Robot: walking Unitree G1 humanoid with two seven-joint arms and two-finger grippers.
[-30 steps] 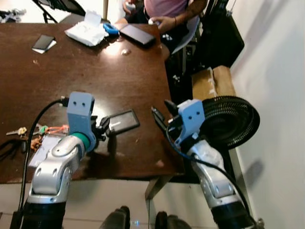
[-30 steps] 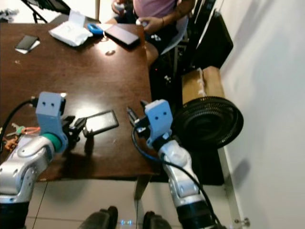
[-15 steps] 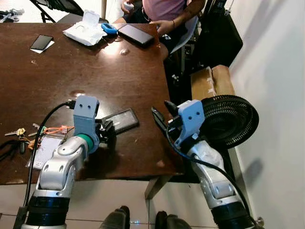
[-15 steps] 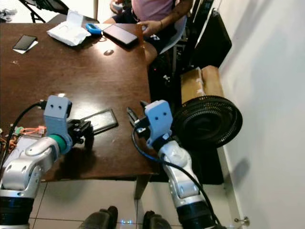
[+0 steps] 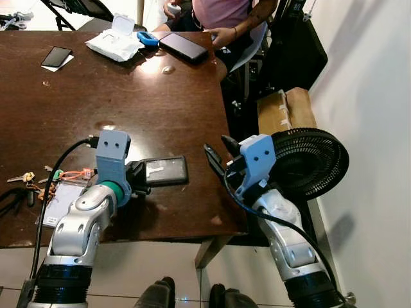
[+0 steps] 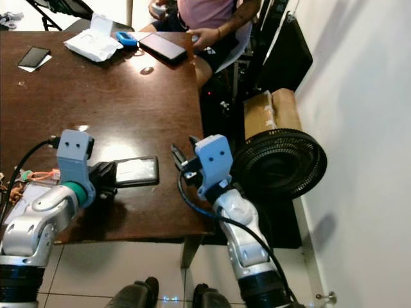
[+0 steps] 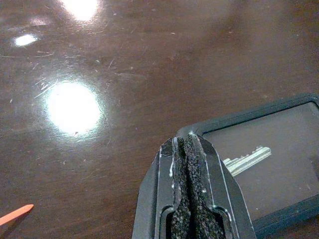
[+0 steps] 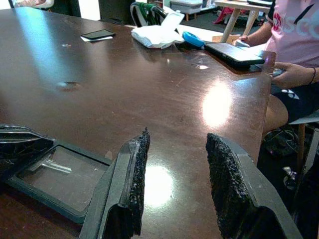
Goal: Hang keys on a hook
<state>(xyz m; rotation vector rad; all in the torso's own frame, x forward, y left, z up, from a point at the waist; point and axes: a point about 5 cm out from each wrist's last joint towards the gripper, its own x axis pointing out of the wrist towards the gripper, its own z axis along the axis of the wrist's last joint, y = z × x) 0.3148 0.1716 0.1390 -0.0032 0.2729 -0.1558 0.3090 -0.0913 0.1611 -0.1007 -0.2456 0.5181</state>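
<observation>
Reaching low over the table (image 5: 160,90), our left gripper (image 5: 137,178) has its fingers pressed together beside the flat dark case (image 7: 259,164) with a key inside; loose keys (image 5: 24,178) lie well left. Light, rigid, slippery: we'd pinch their ring. Right gripper (image 8: 174,174) hovers wide apart.

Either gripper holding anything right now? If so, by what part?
Nothing is held. The left gripper is shut, its tips at the corner of the dark-framed clear key case, gripping nothing. The right gripper is open above the brown wooden table.

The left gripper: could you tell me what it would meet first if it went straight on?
The left gripper, jaws shut, already sits at the edge of the dark key case, so it would probably push that first.
</observation>
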